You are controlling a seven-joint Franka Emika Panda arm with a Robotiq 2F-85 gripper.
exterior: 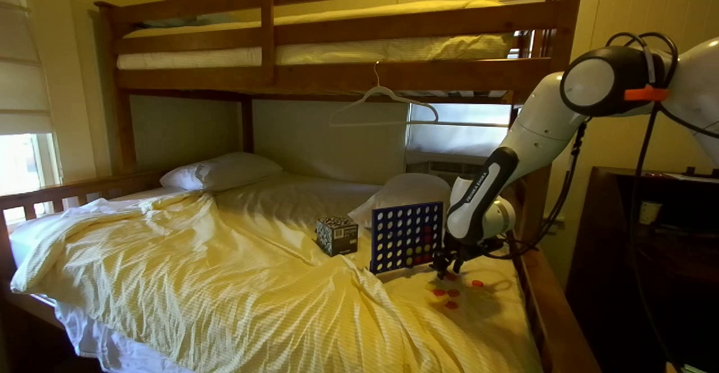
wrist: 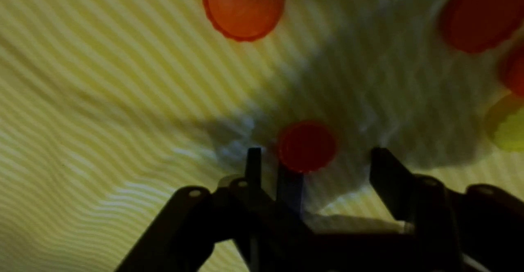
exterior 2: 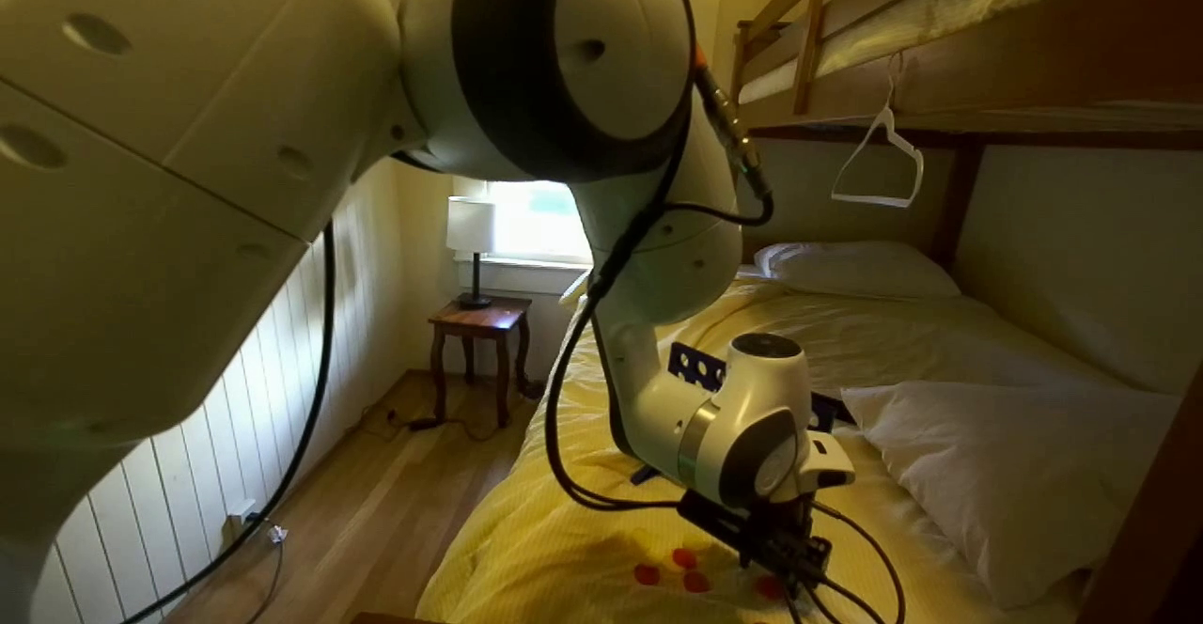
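The black two-fingered gripper [wrist: 315, 154] has its jaws apart over yellow-striped cloth bedding [wrist: 102, 79]; in the wrist view, a round dark-red plastic disc [wrist: 307, 146] shows between them, a round orange-red plastic disc [wrist: 244, 7] at its 11 o'clock

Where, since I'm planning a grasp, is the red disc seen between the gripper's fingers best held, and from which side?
Probably across two opposite sides of its rim, coming from above. In the wrist view the red disc shows its round face almost squarely, seemingly lying near flat on the striped bedding, and the open gripper frames it.
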